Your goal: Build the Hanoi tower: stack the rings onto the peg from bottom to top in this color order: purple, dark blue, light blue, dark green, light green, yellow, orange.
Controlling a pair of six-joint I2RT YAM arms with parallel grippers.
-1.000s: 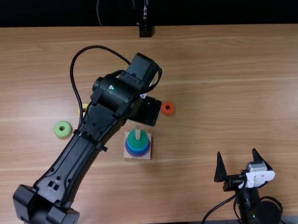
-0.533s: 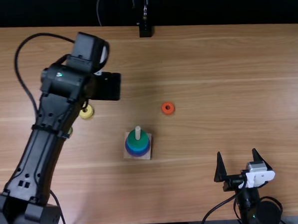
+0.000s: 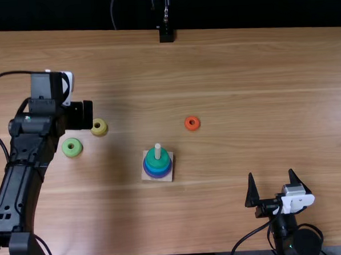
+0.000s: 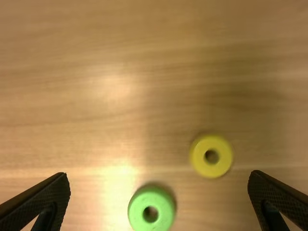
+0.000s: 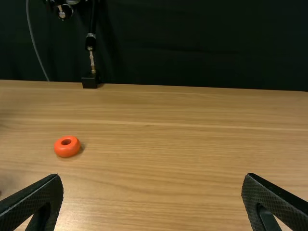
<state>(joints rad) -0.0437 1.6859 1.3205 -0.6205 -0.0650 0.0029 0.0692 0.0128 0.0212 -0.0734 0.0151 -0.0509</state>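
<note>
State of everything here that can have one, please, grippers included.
Left gripper: open, empty
Right gripper: open, empty
Peg: upright, tip bare
Purple ring: on the peg, lowest visible
Blue ring: on the peg, above purple
Dark green ring: on the peg, topmost
Light green ring: flat on table
Yellow ring: flat on table
Orange ring: flat on table
</note>
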